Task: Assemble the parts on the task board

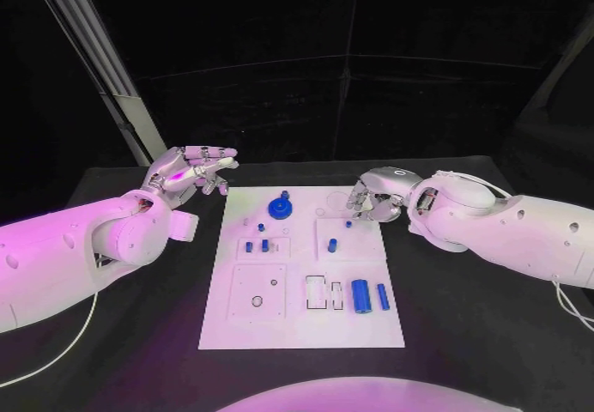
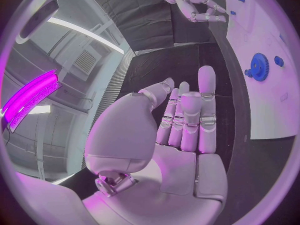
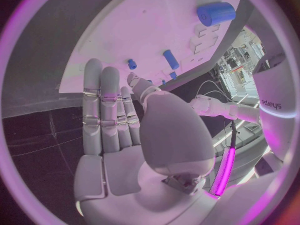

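Parts (image 1: 360,296) on the task board (image 1: 248,330): one gear (image 1: 282,206), several cylinders; both hands' fingers apart, empty.

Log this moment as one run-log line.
left hand: open, beside task board | right hand: open, over board's edge | blue gear: on board

A black table (image 1: 136,326) carries the white task board (image 1: 279,330). The board lies between the left hand (image 1: 188,174) and the right hand (image 1: 375,199).
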`<state>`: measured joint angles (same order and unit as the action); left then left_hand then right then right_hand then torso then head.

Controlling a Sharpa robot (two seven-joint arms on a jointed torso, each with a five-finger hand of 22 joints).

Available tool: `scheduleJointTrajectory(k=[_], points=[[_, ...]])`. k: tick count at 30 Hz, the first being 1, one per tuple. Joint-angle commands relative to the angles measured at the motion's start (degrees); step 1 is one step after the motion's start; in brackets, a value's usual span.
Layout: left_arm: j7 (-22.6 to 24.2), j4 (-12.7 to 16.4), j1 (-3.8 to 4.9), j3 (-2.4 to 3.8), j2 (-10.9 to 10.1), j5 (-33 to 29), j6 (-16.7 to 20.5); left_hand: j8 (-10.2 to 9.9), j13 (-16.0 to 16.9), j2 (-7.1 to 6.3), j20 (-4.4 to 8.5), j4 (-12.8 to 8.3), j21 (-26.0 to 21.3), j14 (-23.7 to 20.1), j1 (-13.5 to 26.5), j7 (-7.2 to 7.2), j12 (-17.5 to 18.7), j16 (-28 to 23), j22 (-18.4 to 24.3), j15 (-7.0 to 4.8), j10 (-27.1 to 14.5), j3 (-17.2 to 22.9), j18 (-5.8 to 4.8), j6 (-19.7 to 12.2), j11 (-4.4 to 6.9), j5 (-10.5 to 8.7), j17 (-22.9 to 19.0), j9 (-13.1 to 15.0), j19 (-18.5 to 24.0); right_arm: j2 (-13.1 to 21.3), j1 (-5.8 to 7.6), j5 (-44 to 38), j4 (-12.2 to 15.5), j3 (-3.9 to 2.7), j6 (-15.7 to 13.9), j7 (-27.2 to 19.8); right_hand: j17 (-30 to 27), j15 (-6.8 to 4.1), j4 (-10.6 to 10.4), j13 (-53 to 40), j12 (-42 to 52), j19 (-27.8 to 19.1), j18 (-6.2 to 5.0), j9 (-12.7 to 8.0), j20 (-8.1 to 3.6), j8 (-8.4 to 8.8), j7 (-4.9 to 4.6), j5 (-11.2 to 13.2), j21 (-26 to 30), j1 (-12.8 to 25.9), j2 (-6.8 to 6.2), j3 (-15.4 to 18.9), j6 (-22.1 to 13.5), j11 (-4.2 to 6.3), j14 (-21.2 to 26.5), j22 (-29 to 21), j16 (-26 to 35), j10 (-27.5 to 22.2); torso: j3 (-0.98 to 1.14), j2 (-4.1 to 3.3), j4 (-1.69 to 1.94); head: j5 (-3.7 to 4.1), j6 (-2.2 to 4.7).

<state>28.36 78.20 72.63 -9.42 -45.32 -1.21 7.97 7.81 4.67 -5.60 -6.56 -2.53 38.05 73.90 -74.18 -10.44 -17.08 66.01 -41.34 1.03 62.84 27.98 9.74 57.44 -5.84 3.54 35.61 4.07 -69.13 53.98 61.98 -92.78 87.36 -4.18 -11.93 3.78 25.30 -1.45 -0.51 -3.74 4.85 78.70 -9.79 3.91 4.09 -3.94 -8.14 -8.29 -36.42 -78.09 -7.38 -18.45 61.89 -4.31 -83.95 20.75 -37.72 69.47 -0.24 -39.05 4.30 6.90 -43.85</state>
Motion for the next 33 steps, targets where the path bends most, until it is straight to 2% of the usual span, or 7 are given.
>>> scheduleJointTrajectory(k=[1, 6, 11, 20, 24, 33], points=[[3.03, 0.35, 0.02, 0.02, -0.27, -4.87, -0.79, 0.25, 0.10, 0.07, -0.11, -0.12, -0.25, -0.48, 0.44, 0.06, -0.40, -0.34, 0.09, -0.08, -0.34, -0.37, 0.76, -0.16, -0.03, 0.15, -0.24, -0.10, 0.43, -0.08, -0.32, -5.28, 0.50, -0.02, 1.53, 1.59, 2.67, 0.45, -0.11, 0.05, -0.50, -1.01, -0.09, -0.06, 0.10, 0.27, -0.16, 0.25, -1.78, -0.10, -0.81, -0.87, -0.81, -0.08, -0.80, 1.31, -2.70, -0.72, 0.04, 0.05, 0.05, -0.03, -0.04], [3.11, 0.53, 0.00, 0.02, -0.51, -5.05, -0.80, 0.25, 0.11, 0.10, -0.11, -0.14, -0.31, -0.54, 0.43, 0.06, -0.46, -0.40, 0.13, -0.09, -0.37, -0.44, 0.76, -0.19, -0.03, 0.15, -0.37, -0.11, 0.43, -0.43, -0.75, -5.84, 0.68, -0.02, 1.89, 1.32, 8.30, 0.76, -0.31, 0.03, -0.72, -2.27, -0.03, -0.03, 0.51, 0.24, -0.46, 0.33, -5.94, -0.08, -1.42, -2.20, -1.51, -0.33, -0.51, 4.85, -8.23, -1.02, 0.09, 0.00, 0.00, -0.19, -0.15], [3.08, 0.58, -0.01, 0.02, -0.61, -5.11, -0.79, 0.26, 0.13, 0.14, -0.11, -0.16, -0.39, -0.65, 0.41, 0.06, -0.56, -0.52, 0.19, -0.09, -0.41, -0.53, 0.76, -0.23, -0.02, 0.17, -0.61, -0.12, 0.44, -0.97, -1.04, -6.02, 0.55, -0.02, 2.57, 1.04, 10.67, 0.87, -0.32, 0.04, -0.79, -2.89, 0.11, -0.01, 0.76, 0.25, -0.47, 0.32, -9.08, -0.16, -1.68, -2.94, -1.73, -0.38, -0.23, 7.96, -10.63, -1.29, 0.09, -0.02, -0.01, -0.31, -0.27], [2.84, 0.51, -0.02, 0.02, -0.79, -5.13, -0.99, 0.32, 0.19, 0.18, -0.09, -0.41, -0.64, -0.90, 0.14, 0.09, -0.89, -0.75, 0.38, -0.12, -0.55, -0.80, 0.77, -0.30, 0.01, 0.17, -1.09, -0.13, 0.43, -1.71, -1.53, -6.70, 0.63, -0.02, 3.68, 0.94, 13.90, 0.82, -0.10, 0.03, -0.66, -3.10, 0.38, 0.07, 0.90, 0.14, -0.43, 0.45, -12.99, -0.68, -1.35, -4.36, -1.32, -0.31, -0.27, 12.03, -13.77, -1.02, 0.15, 0.03, -0.07, -0.52, -0.66], [2.57, 0.40, -0.02, 0.02, -0.89, -5.13, -1.31, 0.36, 0.21, 0.09, -0.08, -0.51, -0.75, -1.00, 0.11, 0.09, -1.03, -0.85, 0.46, -0.12, -0.61, -1.01, 0.77, -0.30, 0.01, 0.15, -1.30, -0.13, 0.43, -2.13, -1.70, -7.44, 0.57, -0.01, 4.36, 1.30, 15.71, 0.71, 0.08, 0.01, -0.51, -3.31, 0.52, 0.13, 0.92, 0.05, -0.34, 1.96, -15.26, -1.03, -1.05, -5.68, -0.80, -0.18, -0.25, 14.31, -15.60, -0.53, 0.17, 0.05, -0.05, -0.59, -0.71], [2.19, 0.30, -0.01, 0.02, -1.06, -5.14, -1.48, 0.39, 0.23, 0.04, -0.08, -0.60, -0.84, -1.06, 0.07, 0.08, -1.14, -0.90, 0.52, -0.12, -0.67, -1.17, 0.77, -0.33, 0.00, 0.13, -1.41, -0.14, 0.42, -2.76, -1.97, -9.03, 0.42, -0.01, 6.05, 2.25, 18.78, 0.43, 0.56, -0.08, -0.13, -3.21, 0.90, 0.29, 0.77, -0.26, -0.05, 2.56, -18.95, -1.53, -0.66, -7.82, 0.66, 0.21, -0.44, 18.30, -18.59, 0.80, 0.23, 0.06, -0.10, -0.70, -0.94]])
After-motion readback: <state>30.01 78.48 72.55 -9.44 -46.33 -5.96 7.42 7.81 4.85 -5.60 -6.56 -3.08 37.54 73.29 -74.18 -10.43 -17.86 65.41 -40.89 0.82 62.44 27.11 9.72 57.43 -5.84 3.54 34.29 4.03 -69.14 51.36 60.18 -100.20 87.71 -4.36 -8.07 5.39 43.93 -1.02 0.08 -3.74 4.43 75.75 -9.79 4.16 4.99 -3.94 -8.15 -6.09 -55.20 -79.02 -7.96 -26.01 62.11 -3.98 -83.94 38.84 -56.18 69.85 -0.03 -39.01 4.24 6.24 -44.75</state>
